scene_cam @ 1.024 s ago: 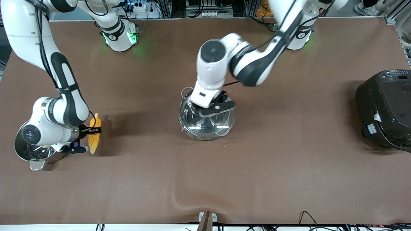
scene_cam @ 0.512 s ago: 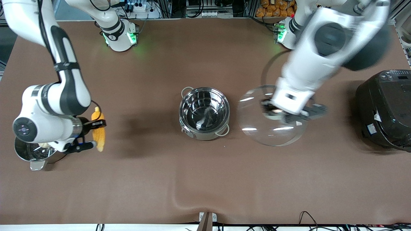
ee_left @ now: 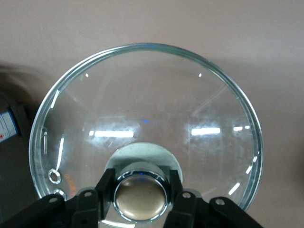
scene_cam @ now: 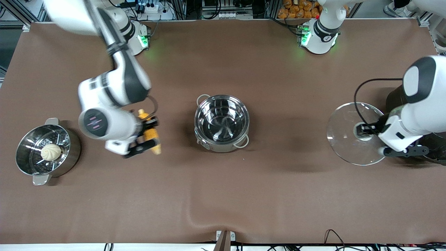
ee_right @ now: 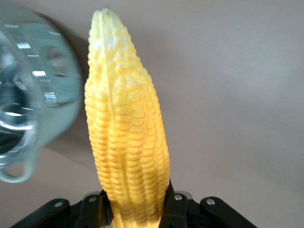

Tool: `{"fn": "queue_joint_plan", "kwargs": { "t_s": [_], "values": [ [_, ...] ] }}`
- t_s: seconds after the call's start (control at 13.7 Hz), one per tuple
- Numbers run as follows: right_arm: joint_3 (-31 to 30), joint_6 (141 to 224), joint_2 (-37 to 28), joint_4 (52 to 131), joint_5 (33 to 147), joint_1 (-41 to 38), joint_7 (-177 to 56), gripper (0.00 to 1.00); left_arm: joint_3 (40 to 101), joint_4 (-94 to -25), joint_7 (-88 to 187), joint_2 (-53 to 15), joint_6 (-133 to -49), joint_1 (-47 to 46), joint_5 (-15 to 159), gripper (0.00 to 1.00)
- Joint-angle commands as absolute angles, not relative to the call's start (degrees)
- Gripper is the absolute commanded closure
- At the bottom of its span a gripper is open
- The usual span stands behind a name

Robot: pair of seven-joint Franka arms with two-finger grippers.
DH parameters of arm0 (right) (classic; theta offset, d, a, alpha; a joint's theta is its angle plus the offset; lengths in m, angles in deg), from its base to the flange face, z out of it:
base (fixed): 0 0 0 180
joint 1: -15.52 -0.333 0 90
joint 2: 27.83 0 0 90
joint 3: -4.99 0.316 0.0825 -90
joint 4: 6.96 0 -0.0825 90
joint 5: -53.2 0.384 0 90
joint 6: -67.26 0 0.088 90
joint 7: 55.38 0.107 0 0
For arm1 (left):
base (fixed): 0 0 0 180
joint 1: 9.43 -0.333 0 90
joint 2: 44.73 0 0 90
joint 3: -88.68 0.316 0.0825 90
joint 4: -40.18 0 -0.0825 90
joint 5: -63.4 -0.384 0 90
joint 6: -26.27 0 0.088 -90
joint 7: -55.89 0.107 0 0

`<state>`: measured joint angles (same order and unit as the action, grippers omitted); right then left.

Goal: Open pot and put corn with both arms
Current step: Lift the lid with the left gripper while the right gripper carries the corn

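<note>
Your pot (scene_cam: 222,122) stands lidless at the middle of the table (scene_cam: 244,195), its plain shiny inside showing, one grey loop handle toward the robots' bases and one toward the front camera. Your corn (scene_cam: 150,135) is off the table, clamped between the fingers of the right gripper (scene_cam: 147,138), which hangs over bare tabletop between the pot and the steamer pot (scene_cam: 44,150); in the right wrist view the cob (ee_right: 127,133) rises from between the black fingers (ee_right: 97,209) with its tapered tip pointing away from them, and the pot's rim and a loop handle show beside it. Your glass lid (scene_cam: 356,132) is carried by the left gripper (scene_cam: 368,129) over the table toward the left arm's end, just beside the black rice cooker (scene_cam: 433,146); the left wrist view shows the fingers (ee_left: 105,190) closed on either side of the lid's metal knob (ee_left: 140,197), the clear dome spreading out from it. The lid's rim does not touch the table. The steamer pot sits at the right arm's end of the table with a round white bun (scene_cam: 51,152) on its perforated insert.
</note>
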<state>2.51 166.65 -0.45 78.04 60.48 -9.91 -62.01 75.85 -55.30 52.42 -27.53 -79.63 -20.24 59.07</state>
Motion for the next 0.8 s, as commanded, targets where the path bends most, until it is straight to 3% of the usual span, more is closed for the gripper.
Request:
{"fn": "queue_joint_plan", "kwargs": {
  "t_s": [0.0, 0.22, 0.44, 0.73],
  "values": [
    [1.47, 171.73, -0.24, 76.89, 59.62, -18.29, -58.13, 1.00, 74.36, -76.49, 52.83, -39.71, -92.88, -21.21, 60.06, 1.00],
    [1.47, 178.77, 1.34, 76.80, 58.56, -24.28, -53.73, 1.00, 73.74, -80.39, 51.23, -37.97, -96.76, -21.99, 59.97, 1.00],
    [1.38, 184.84, 3.54, 76.89, 57.86, -28.33, -49.76, 1.00, 73.74, -87.15, 51.23, -36.13, -107.55, -22.70, 59.97, 1.00],
    [1.38, 190.13, 5.65, 77.24, 54.34, -30.79, -46.86, 1.00, 73.83, -88.22, 51.32, -29.63, -114.34, -25.07, 59.53, 1.00]
  ]
}}
